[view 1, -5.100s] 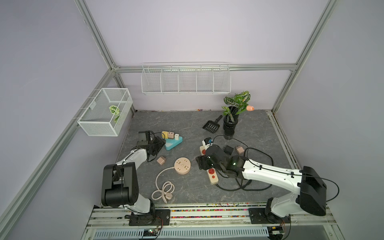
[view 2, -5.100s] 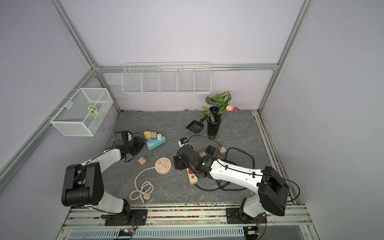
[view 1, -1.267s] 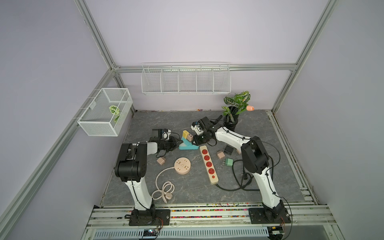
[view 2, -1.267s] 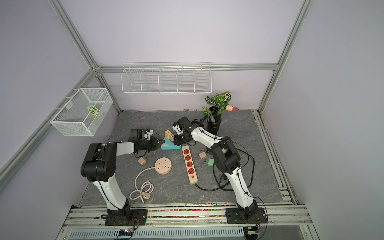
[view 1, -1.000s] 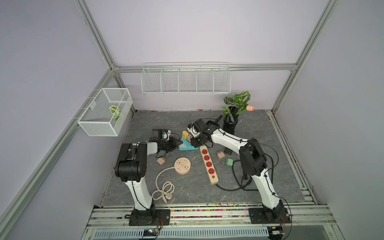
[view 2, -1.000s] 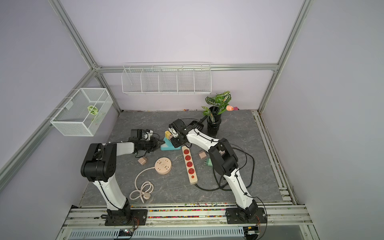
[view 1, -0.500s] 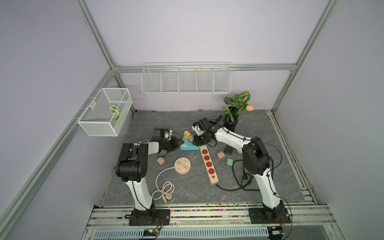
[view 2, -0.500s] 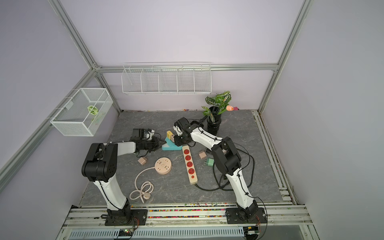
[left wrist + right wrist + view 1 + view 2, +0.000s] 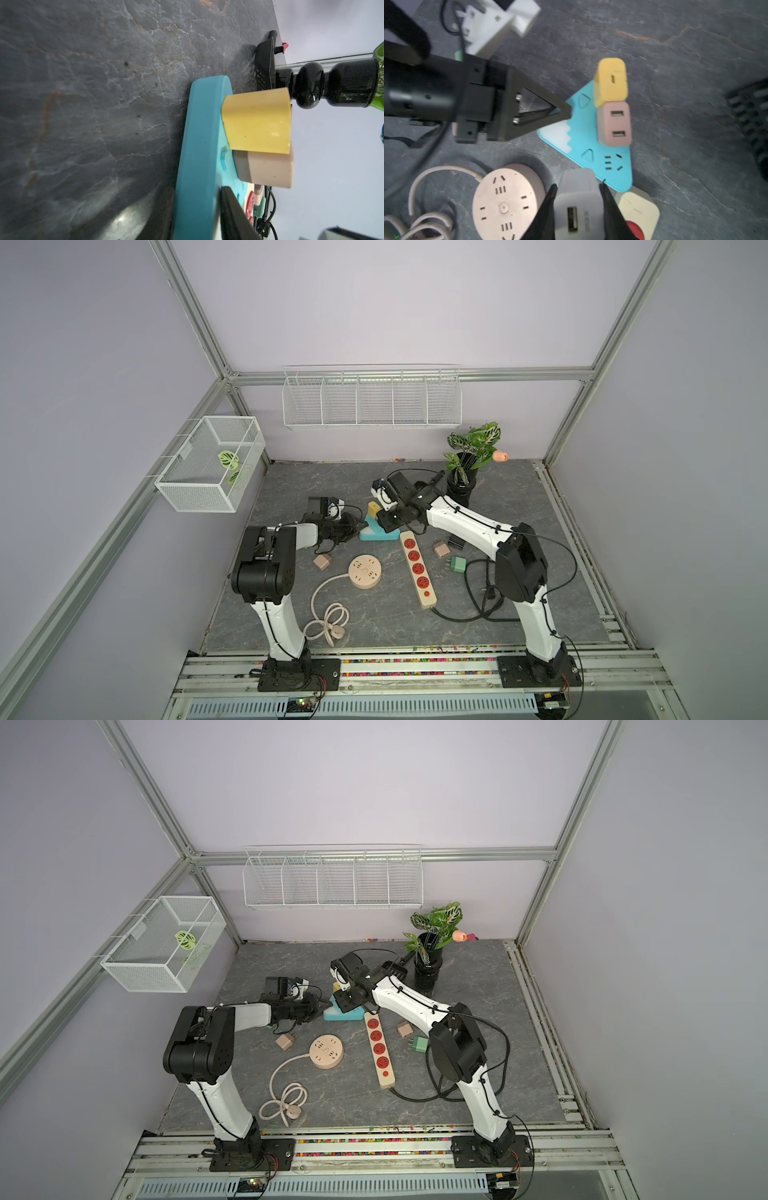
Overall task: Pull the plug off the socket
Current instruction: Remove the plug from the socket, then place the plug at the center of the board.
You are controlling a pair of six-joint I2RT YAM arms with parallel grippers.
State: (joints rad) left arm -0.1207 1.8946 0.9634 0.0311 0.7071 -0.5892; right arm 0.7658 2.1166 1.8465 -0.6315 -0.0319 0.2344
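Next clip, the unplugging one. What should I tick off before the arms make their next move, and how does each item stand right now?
1. Grip: right gripper shut on the grey plug: ok.
2. Bracing: left gripper pinching a corner of the teal socket: ok.
3. Prongs of the grey plug clear of the teal socket: ok.
4. Empty slots showing on the teal socket beside the grey plug: ok.
5. The yellow plug and pink plug seated, untouched: ok.
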